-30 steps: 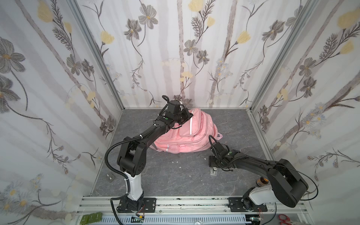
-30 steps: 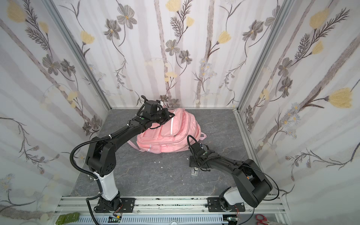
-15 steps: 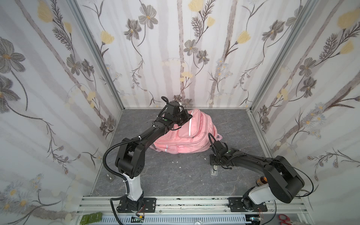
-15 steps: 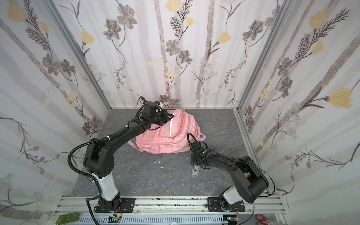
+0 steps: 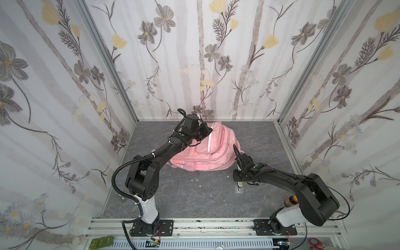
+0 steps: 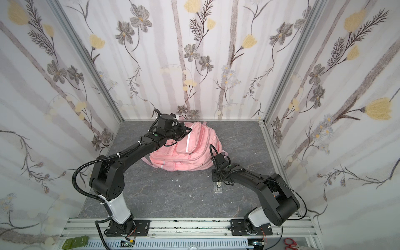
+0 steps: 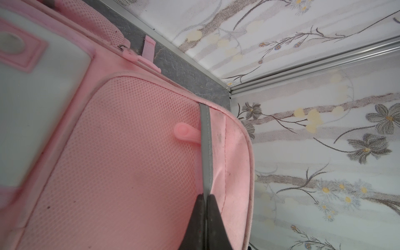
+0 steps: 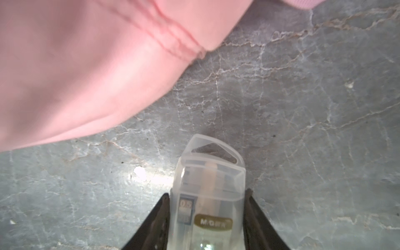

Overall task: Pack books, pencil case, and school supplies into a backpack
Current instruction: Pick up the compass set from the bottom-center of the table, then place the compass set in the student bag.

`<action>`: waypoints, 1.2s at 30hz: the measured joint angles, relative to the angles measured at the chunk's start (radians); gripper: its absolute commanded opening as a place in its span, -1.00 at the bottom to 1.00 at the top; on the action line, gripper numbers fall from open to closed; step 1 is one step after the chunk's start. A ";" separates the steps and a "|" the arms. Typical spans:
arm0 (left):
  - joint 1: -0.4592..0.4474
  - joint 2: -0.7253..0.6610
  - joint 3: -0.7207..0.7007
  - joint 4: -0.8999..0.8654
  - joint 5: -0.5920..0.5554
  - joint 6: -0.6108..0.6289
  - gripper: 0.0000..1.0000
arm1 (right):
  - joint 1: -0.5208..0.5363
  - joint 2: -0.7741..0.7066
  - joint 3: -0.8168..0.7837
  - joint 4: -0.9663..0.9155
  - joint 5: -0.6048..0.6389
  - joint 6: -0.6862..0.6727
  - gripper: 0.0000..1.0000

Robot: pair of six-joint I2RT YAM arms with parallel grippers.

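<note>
- your left gripper (image 7: 204,195) is pinched tight on the grey strip (image 7: 205,140) of the big pink fabric backpack (image 7: 129,151);
- your right gripper (image 8: 207,192) is clamped around the small clear oblong plastic case (image 8: 211,171)

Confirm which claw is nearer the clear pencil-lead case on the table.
Right. The right claw straddles the clear pencil-lead case, closed against both its sides. The left claw is across the pink backpack at its far end, pinching a grey strip.

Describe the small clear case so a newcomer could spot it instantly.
Find the big pink backpack on the grey floor. Just in front of it, between the right end effector's jaws, lies the clear case: the only see-through plastic thing, bearing a gold label.
</note>
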 measured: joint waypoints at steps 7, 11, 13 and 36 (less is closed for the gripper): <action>0.001 0.000 -0.013 0.041 0.050 -0.002 -1.00 | -0.063 -0.098 0.004 0.009 -0.048 -0.022 -0.02; 0.003 0.000 -0.020 0.047 0.093 0.008 -1.00 | -0.087 -0.151 0.005 0.020 -0.071 -0.022 -0.03; 0.004 0.000 -0.027 0.048 0.112 0.019 -1.00 | -0.098 -0.169 0.023 0.013 -0.092 -0.021 -0.03; -0.001 0.051 -0.108 0.280 0.247 -0.089 -1.00 | -0.126 0.088 0.472 0.107 -0.328 0.128 -0.02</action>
